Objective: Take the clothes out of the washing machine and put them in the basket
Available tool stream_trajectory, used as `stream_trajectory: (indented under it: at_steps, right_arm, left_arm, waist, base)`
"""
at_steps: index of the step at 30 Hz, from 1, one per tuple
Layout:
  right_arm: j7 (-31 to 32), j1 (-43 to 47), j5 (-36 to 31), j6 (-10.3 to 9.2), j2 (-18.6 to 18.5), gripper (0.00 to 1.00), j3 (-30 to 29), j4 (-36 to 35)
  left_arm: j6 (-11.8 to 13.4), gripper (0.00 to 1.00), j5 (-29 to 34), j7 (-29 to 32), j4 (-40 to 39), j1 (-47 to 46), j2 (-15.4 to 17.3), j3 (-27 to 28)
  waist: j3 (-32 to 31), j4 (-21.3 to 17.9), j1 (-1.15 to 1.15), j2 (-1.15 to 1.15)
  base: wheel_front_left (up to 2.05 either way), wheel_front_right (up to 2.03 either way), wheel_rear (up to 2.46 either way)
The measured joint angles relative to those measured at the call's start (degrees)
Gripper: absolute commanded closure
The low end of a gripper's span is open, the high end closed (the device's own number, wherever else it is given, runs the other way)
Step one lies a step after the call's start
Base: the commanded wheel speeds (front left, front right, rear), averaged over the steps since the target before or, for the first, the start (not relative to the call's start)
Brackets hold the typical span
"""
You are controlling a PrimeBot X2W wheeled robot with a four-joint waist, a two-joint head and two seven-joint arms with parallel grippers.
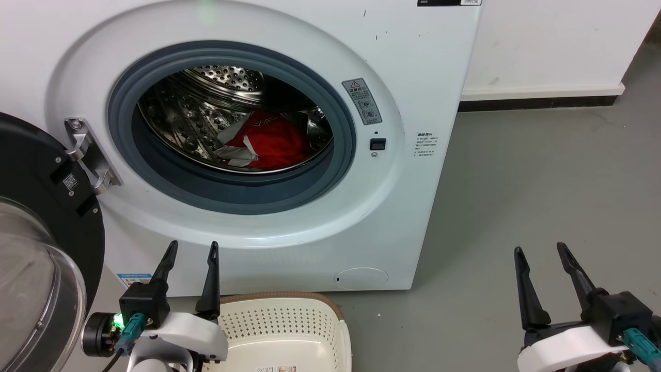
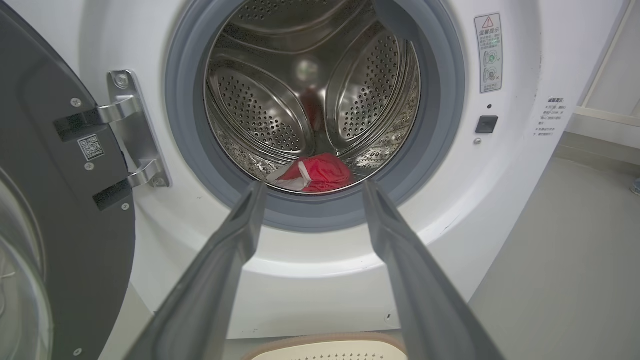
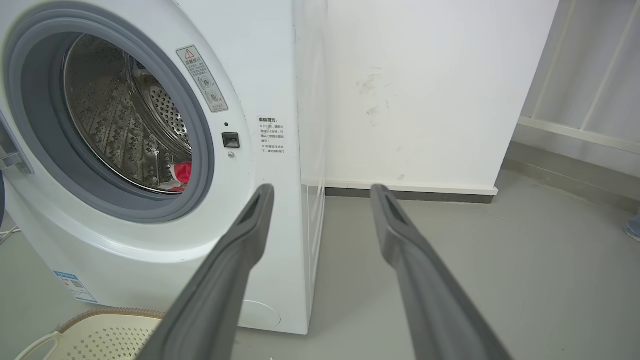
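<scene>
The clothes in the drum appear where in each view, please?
Head view: clothes centre, low in the drum.
Left wrist view: clothes centre, at the drum's bottom.
Right wrist view: clothes left of centre, a red sliver.
Shared landmark: black latch socket right of the grey ring.

Laundry corner: white washing machine (image 1: 289, 155), bare wall (image 3: 425, 90), grey floor (image 1: 542, 196).

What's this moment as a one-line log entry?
door open; clothes in drum; basket no clothes seen; left gripper open; right gripper open
</scene>
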Motion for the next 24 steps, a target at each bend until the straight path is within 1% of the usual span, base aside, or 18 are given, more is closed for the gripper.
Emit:
stream_trajectory:
  at_steps: [7,24]
  right_arm:
    - [-0.5,0.0,-1.4,0.0,0.0,0.0,0.2,0.4]
    - [-0.6,-0.1,-1.2,0.0,0.0,0.0,0.2,1.7]
  left_arm:
    - [-0.3,0.0,2.6,-0.6,0.4,0.0,-0.4,0.4]
    - [-0.9,0.0,3.0,-0.7,1.0,-0.4,-0.9,1.4]
  waist:
    - [-0.1,-0.1,0.0,0.0]
    - [0.3,0.2,0.0,0.0]
  base:
    - [0.0,0.0,0.0]
    - [0.0,0.0,0.0]
